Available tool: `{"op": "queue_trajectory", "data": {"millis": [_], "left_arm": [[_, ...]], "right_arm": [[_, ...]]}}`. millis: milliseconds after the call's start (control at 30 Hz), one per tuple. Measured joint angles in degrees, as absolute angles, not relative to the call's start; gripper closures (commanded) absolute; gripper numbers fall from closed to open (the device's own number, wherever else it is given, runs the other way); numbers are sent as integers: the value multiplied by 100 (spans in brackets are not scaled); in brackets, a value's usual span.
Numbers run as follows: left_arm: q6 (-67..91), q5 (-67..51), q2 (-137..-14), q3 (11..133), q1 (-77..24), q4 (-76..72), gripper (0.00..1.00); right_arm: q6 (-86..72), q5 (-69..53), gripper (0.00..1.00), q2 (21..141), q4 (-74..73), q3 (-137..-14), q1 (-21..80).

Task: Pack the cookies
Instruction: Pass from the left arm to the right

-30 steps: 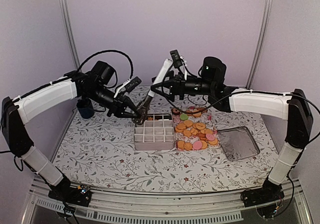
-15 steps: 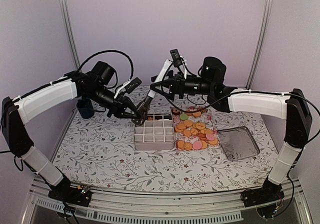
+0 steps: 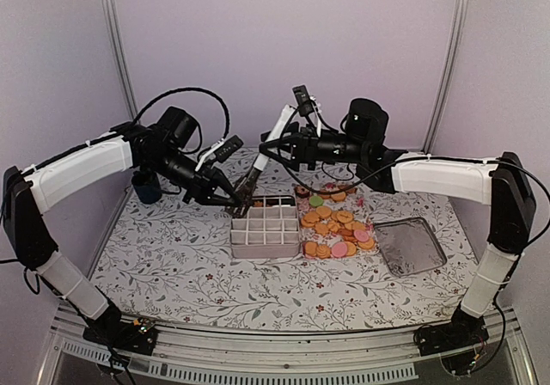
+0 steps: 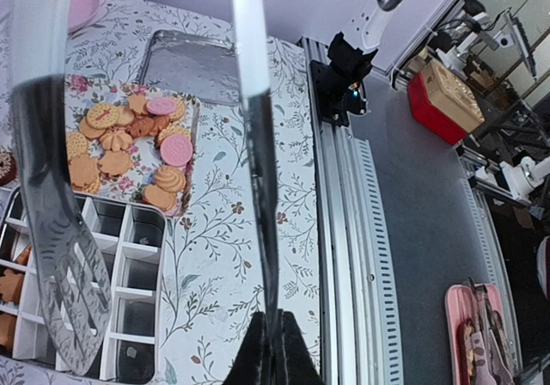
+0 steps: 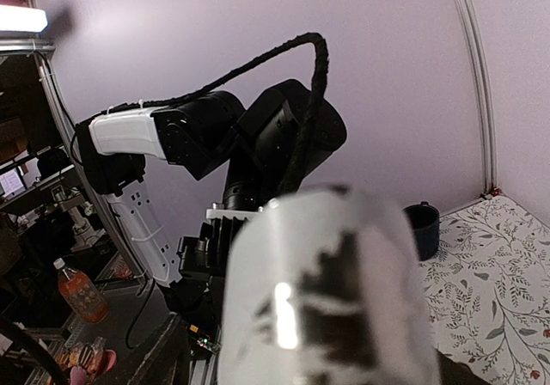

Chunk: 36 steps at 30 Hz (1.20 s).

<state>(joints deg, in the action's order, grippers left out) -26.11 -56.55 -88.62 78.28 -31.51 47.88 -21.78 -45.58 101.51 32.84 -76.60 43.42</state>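
Now, two arms meet over the divided box

Widest of all, the flower-patterned counter (image 3: pixel 172 265) carries everything. Above it the left arm (image 3: pixel 82 170) and the right arm (image 3: pixel 447 177) reach inward and meet over the far edge of the white divided box (image 3: pixel 265 249), which sits mid-counter. A shallow metal tray (image 3: pixel 411 246) lies well to the box's right. Between the two, just beside the box, a flowered sheet (image 4: pixel 191 110) holds the cookies (image 3: pixel 335 226): a loose heap, mostly orange-tan, some pink, one green. A few brown ones sit in the box's far row. A dark cup (image 3: pixel 146 187) stands at the far left. A long white-handled utensil (image 3: pixel 277 131) slants down between the arms, and a slotted blade (image 4: pixel 64 273) hangs over the box. The left pincer (image 3: pixel 239 198) is pressed together on the utensil's thin dark tip. The right pincer (image 3: pixel 288 147) is at the white handle; whether it grips cannot be told
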Motion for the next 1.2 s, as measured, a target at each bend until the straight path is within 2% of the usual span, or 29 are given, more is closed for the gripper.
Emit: {"op": "queue_trajectory", "data": {"millis": [133, 700, 900, 1200], "left_arm": [[-2659, -5752, -8860, 7828, -3153, 4838, 100], [-2777, -5872, -8851, 7835, -3157, 4895, 100], [-2810, -5867, -8851, 7839, -3157, 4897, 100], [-2805, -5859, -8851, 7874, -3157, 4884, 100]], "right_arm": [[-2139, -4469, 0, 10084, 3258, -7568, 4344], [-2766, -4342, 1, 9909, 3371, -7258, 4259], [-2580, -4338, 21, 9909, 3354, -7255, 4313], [-2410, -4320, 37, 9911, 3218, -7282, 4429]]}}
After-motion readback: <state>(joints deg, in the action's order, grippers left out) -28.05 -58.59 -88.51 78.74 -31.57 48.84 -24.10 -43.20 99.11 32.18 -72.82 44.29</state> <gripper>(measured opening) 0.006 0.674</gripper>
